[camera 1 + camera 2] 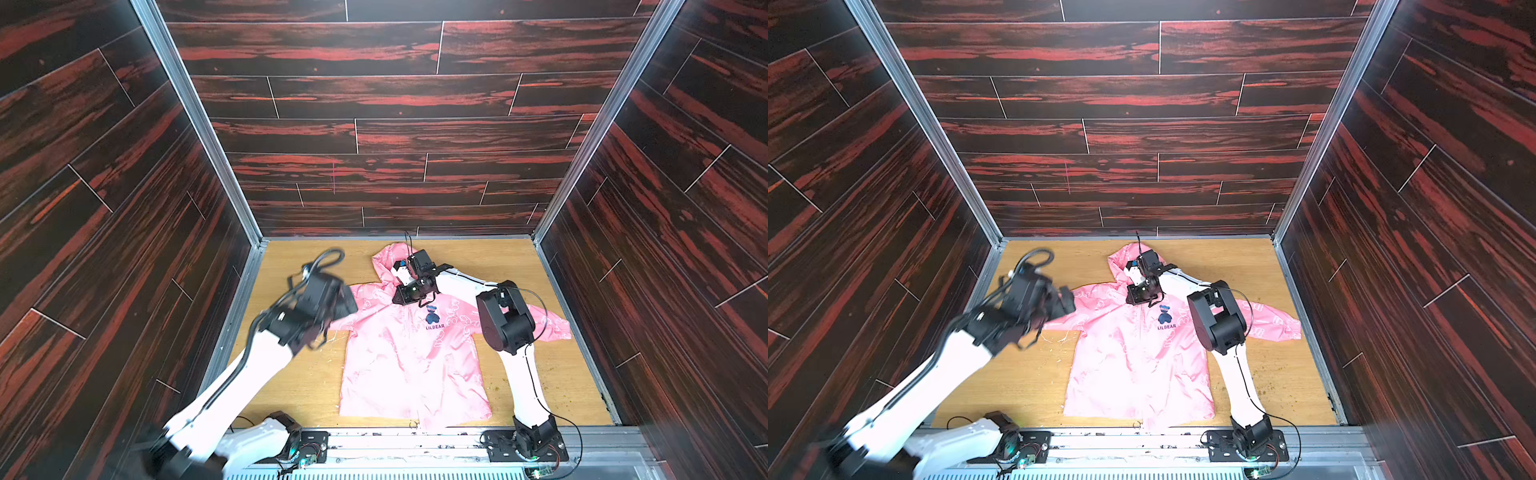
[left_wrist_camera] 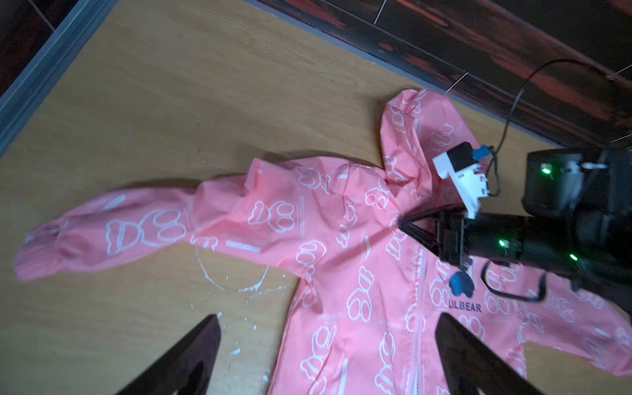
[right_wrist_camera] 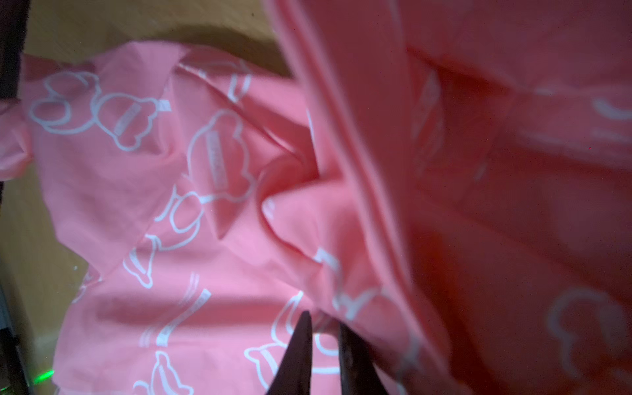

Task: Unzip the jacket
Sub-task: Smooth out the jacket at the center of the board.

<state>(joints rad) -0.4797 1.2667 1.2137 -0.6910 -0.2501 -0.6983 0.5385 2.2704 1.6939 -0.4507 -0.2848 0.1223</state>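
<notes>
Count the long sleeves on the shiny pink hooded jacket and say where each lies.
2. One sleeve extends to the robot's left, partly hidden in both top views by the left gripper; the other sleeve extends to its right.

Robot test cell in a lab, not a home. Boxed in on three sides by dark red wood-print panels (image 1: 374,95) set in bare metal corner posts (image 1: 195,120). Floored with a pale wooden board (image 1: 291,386). Fitted with two white-and-black robot arms (image 1: 249,374) bolted to a metal rail (image 1: 415,442) at the near edge, with bare circuit boards (image 1: 309,459) and loose cables (image 1: 328,255).
</notes>
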